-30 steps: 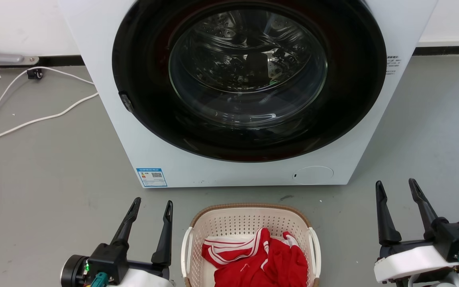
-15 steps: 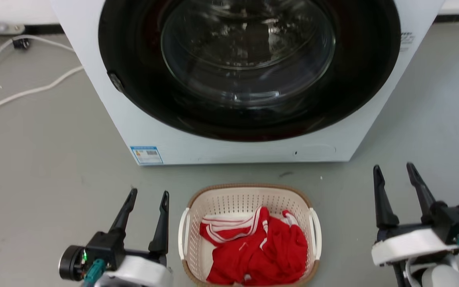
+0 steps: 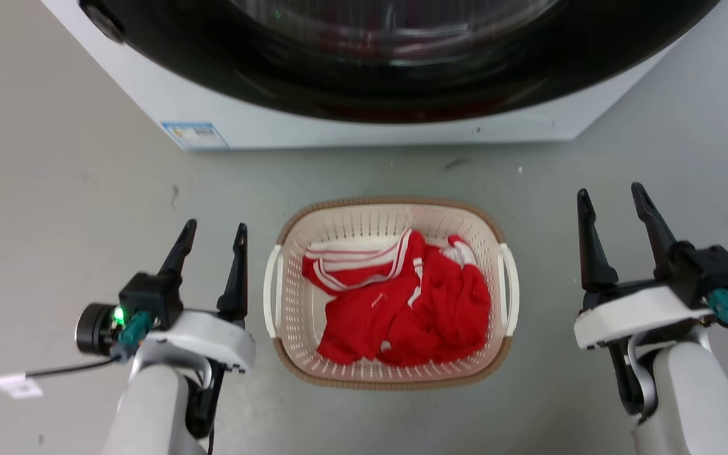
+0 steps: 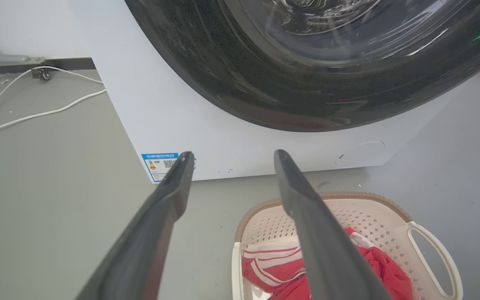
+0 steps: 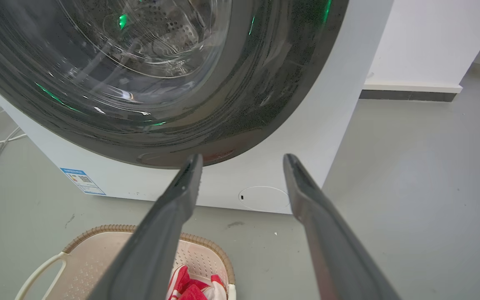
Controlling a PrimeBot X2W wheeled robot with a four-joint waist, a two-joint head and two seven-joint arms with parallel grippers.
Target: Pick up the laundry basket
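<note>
We have the laundry basket (image 3: 364, 227) on the floor (image 3: 54, 189) before the washer (image 3: 339, 126), red clothing (image 3: 402, 303) inside, between left tool (image 3: 217, 225) and right tool (image 3: 610, 189), both released, touching nothing.

A white washing machine (image 4: 161, 104) with a dark round door is placed on the grey floor (image 3: 54, 189). A blue label (image 3: 194, 134) is stuck low on its front. White cables (image 4: 56, 110) are laid beside it.
</note>
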